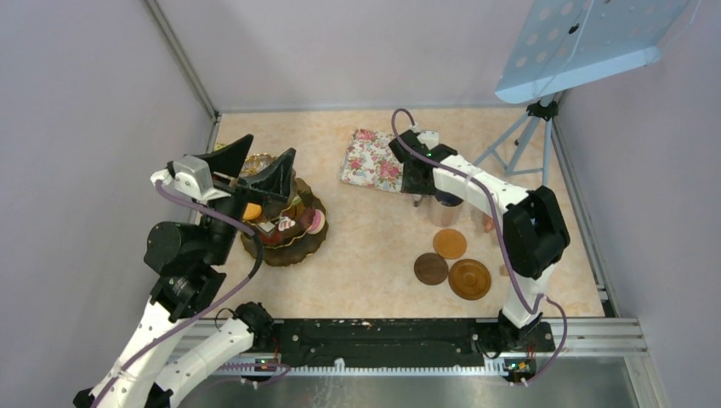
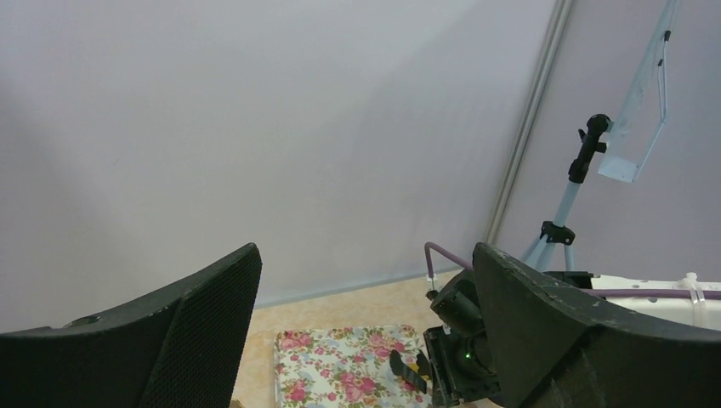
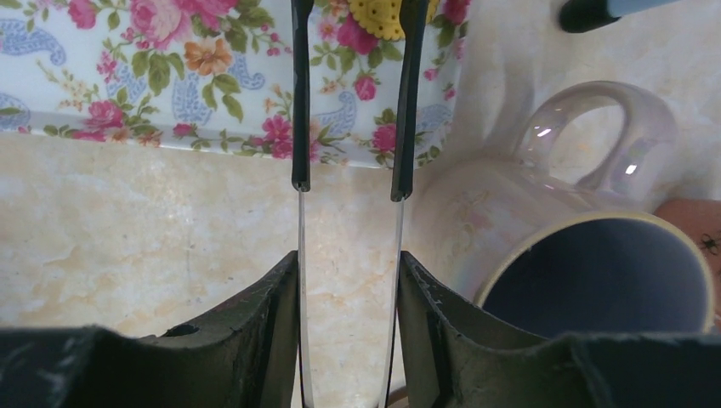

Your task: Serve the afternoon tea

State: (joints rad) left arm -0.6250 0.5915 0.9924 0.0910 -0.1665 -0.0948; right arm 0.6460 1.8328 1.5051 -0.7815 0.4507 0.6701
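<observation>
My right gripper (image 3: 349, 259) is shut on the black tongs (image 3: 300, 102), seen from above beside the tray (image 1: 415, 177). The tong tips reach over the rose-patterned tray (image 3: 170, 76) and bracket a yellow toy cake (image 3: 378, 15). The tall lilac mug (image 3: 587, 255) stands just right of the tongs; it also shows under the right arm in the top view (image 1: 443, 210). My left gripper (image 1: 272, 144) is wide open and empty, raised above the dark tiered stand (image 1: 289, 246), which holds an orange biscuit (image 1: 252, 211) and a pink cake (image 1: 316, 223). The light-blue mug and white cup are hidden.
Three brown round coasters (image 1: 450, 243) lie right of centre, in front of the right arm. A tripod (image 1: 523, 140) with a light-blue panel (image 1: 587, 38) stands at the back right. Lilac walls close in the left, back and right sides.
</observation>
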